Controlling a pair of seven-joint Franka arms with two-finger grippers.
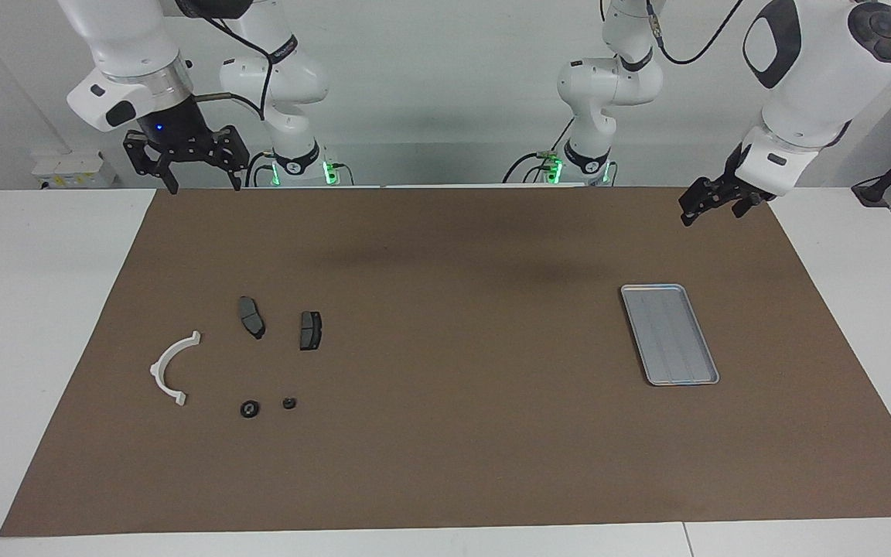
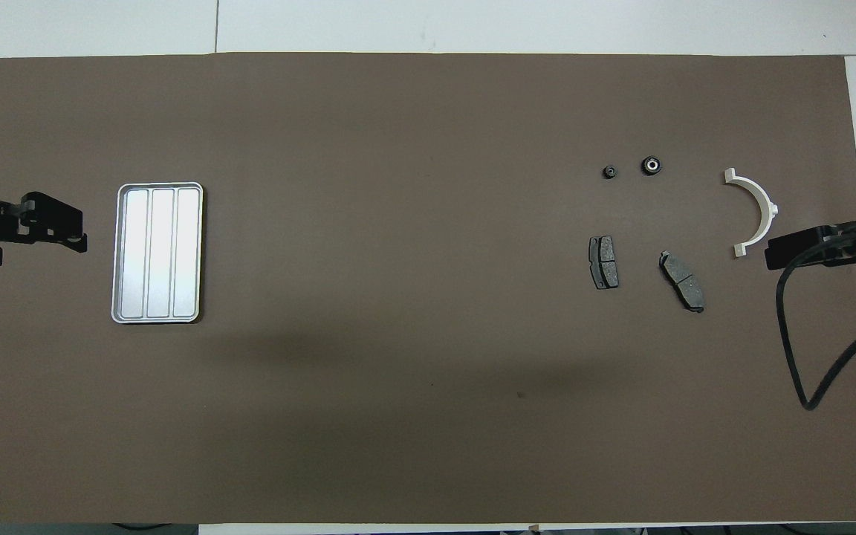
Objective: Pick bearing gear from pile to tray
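The pile lies on the brown mat toward the right arm's end. It holds a white half-ring bracket (image 1: 171, 367) (image 2: 756, 212), two dark grey pads (image 1: 251, 316) (image 1: 310, 330), and two small black round pieces. The larger round piece, with a pale centre, is the bearing gear (image 1: 249, 408) (image 2: 651, 165); the smaller one (image 1: 288, 403) (image 2: 609, 172) lies beside it. The silver tray (image 1: 670, 334) (image 2: 157, 253) rests empty toward the left arm's end. My right gripper (image 1: 204, 186) (image 2: 770, 256) hangs open and raised over the mat's right end. My left gripper (image 1: 712, 213) (image 2: 80, 239) hangs open above the mat, by the tray.
The brown mat (image 1: 445, 433) covers most of the white table (image 1: 35, 309). A black cable (image 2: 807, 357) loops down from the right arm over the mat's end. Nothing else lies between the pile and the tray.
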